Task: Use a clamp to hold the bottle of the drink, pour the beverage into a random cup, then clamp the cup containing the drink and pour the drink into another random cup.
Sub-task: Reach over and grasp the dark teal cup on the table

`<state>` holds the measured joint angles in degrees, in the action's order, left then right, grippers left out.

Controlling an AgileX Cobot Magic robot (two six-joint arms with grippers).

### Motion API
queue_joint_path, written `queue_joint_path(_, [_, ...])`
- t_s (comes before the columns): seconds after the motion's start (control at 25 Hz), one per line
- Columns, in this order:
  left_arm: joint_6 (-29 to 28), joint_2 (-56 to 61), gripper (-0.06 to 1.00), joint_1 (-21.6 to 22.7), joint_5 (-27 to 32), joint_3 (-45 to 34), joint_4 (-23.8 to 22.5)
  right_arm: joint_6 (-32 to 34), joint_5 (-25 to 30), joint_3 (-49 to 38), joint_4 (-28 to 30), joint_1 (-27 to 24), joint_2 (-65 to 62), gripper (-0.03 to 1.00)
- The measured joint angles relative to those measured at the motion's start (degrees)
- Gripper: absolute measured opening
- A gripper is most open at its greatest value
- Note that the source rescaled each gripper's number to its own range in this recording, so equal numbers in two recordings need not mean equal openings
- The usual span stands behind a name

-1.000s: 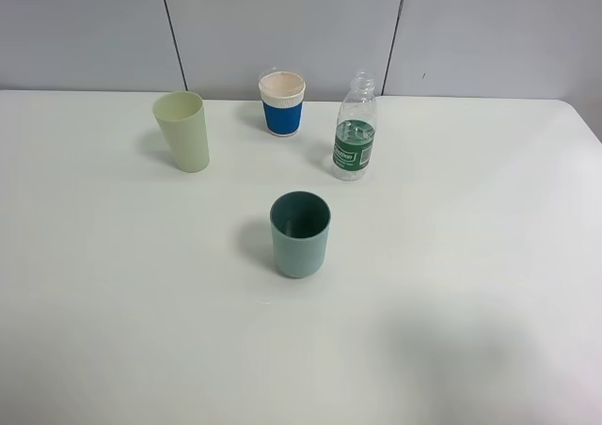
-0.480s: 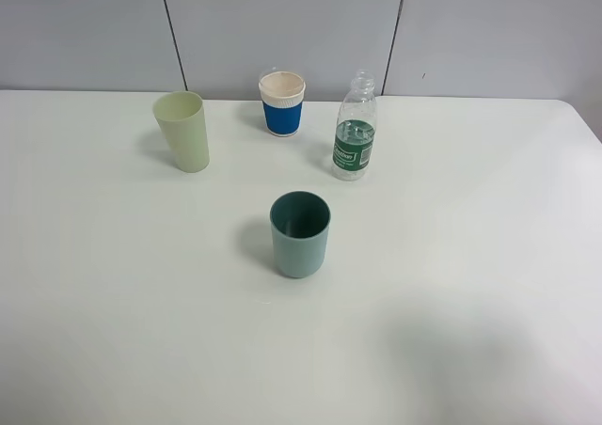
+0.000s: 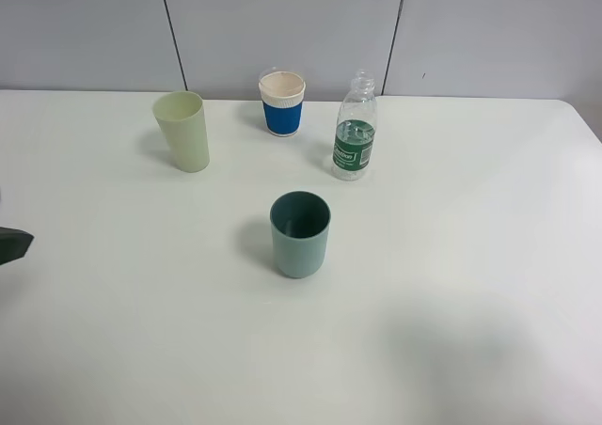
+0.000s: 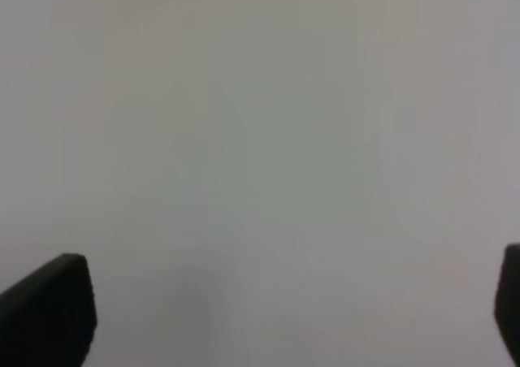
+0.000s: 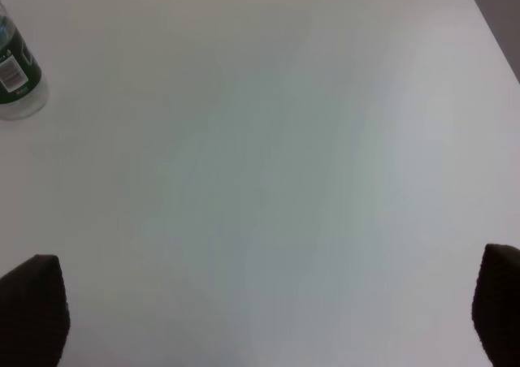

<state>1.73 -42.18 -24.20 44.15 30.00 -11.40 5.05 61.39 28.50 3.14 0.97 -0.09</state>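
1. Clear ribbed plastic with a green label and no cap: the small bottle (image 3: 355, 129) stands upright toward the far side of the white bench (image 3: 489, 275). It is near the white paper cup with a blue sleeve (image 3: 282, 103) and well apart from both of your hands.
2. Your right hand (image 5: 268, 322) is spread wide and holds nothing. Its wrist view catches the bottle only at the very edge, far off to one side of the fingers, so I judge the reach for the bottle has barely begun.
3. Your left hand (image 4: 284, 318) is just as wide and empty, over bare bench. The high view shows only a dark tip of it at the left edge.
4. The plain teal cylindrical plastic cup (image 3: 300, 234) stands alone mid-bench, nearer you than the bottle. The tall pale yellow-green tapered plastic cup (image 3: 183, 130) is at the far left.
5. Mind these risks:
   - An off-centre approach could let one finger strike the bottle first, and a light, open bottle would likely tip and spill.
   - Closing too hard on the thin ribbed wall may push liquid out of the neck.
   - Sweeping in from the paper cup's side could knock that cup over.
   - Pouring from too high could miss the teal cup's mouth.
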Motion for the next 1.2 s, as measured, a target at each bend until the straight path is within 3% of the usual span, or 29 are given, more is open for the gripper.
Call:
queue_joint_path(0.28, [2.42, -9.83, 1.0, -5.46, -7.92, 0.0, 4.09, 0.0, 0.0, 0.0, 0.0, 0.0, 0.0, 1.0])
queue_joint_path(0.64, [5.37, -22.73, 1.0, -7.15, -16.43, -0.07, 9.2, 0.0, 0.0, 0.0, -0.04, 0.0, 0.0, 1.0])
queue_joint_path(0.92, [5.11, -30.25, 1.0, -7.15, -32.85, -6.45, 14.96, 0.0, 0.0, 0.0, -0.04, 0.0, 0.0, 1.0])
queue_joint_path(1.2, [2.94, -35.21, 1.0, -7.15, -45.14, -10.26, 16.21, 0.0, 0.0, 0.0, -0.04, 0.0, 0.0, 1.0])
